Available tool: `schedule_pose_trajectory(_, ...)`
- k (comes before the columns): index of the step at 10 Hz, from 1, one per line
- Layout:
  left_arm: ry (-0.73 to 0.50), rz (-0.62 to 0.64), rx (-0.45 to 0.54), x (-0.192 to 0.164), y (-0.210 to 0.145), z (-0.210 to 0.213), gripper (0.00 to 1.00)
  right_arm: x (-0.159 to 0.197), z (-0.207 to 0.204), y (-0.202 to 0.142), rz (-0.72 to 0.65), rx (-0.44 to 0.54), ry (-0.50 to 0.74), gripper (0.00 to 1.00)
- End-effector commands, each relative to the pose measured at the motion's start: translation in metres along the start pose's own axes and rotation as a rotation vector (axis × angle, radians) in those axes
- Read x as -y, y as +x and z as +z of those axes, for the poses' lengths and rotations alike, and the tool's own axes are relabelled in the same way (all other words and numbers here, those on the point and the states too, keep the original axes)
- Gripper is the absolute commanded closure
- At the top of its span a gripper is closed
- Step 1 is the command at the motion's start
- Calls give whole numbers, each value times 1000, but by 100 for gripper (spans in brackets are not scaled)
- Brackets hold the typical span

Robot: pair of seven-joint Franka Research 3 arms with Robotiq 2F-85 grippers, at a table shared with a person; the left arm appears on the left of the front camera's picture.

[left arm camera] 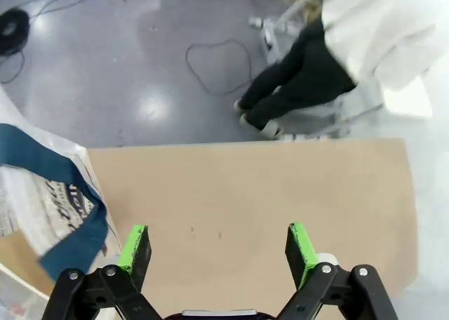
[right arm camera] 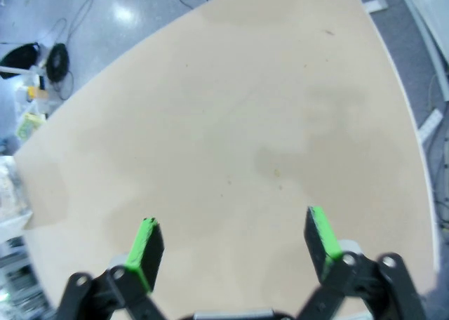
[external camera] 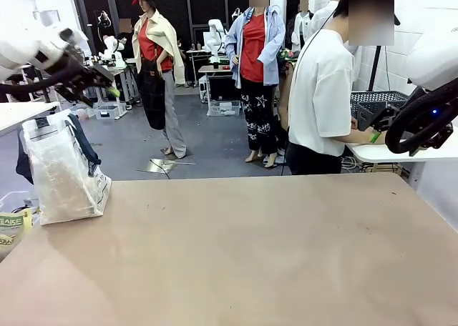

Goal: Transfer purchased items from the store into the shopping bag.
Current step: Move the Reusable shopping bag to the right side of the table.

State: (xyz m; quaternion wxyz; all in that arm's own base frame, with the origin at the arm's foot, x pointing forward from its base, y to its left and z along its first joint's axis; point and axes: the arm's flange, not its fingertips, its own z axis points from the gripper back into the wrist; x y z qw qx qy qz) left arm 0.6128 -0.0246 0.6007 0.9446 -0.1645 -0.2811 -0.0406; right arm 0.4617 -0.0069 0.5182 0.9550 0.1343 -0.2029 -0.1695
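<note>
Standing at the left edge of the front view, the shopping bag rests upright on the desk, near its far left corner, with its long axis vertical and its mouth facing up. The left gripper hangs in the upper left of the same view, above the bag and a little to the right of its mouth, so the bag lies below and slightly left of these jaws. In the left wrist view the left gripper has its jaws spread wide with nothing between the green pads, and the bag, with one navy handle hanging over its side, shows at the left edge of the frame, just beside the left finger. The right gripper is at the right edge of the front view, well apart from the bag, close to the person who stands at the far right side of the desk. In the right wrist view the right gripper also has its jaws spread and empty, above bare desk. The left arm is clearly the nearer one to the bag. I count one bag, two grippers and one person at the desk; I see no item lying on the desk top, so I judge that the next item must come from the right side.
</note>
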Motion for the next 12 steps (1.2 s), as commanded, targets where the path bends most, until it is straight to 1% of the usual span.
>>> schedule_pose_trajectory(1, 60, -134, -93, 28, -7, -30, 0, 1, 1, 1, 5, -4, -7, 0)
schedule_pose_trajectory(4, 100, -250, -193, 81, -16, -83, 0, 1, 1, 1, 5, -4, -7, 0)
schedule_pose_trajectory(5, 113, -306, -261, 93, -19, -104, 0, 1, 1, 1, 5, -4, -7, 0)
schedule_pose_trajectory(6, 136, -312, -297, 96, -19, -116, 0, 1, 1, 1, 5, -4, -7, 0)
schedule_pose_trajectory(8, 139, -327, -334, 96, -21, -124, 0, 1, 1, 1, 5, -4, -7, 0)
schedule_pose_trajectory(9, 114, -320, -290, 99, -36, -125, 0, 1, 1, 1, 5, -4, -7, 0)
schedule_pose_trajectory(12, 114, -320, -290, 99, -36, -125, 0, 1, 1, 1, 5, -4, -7, 0)
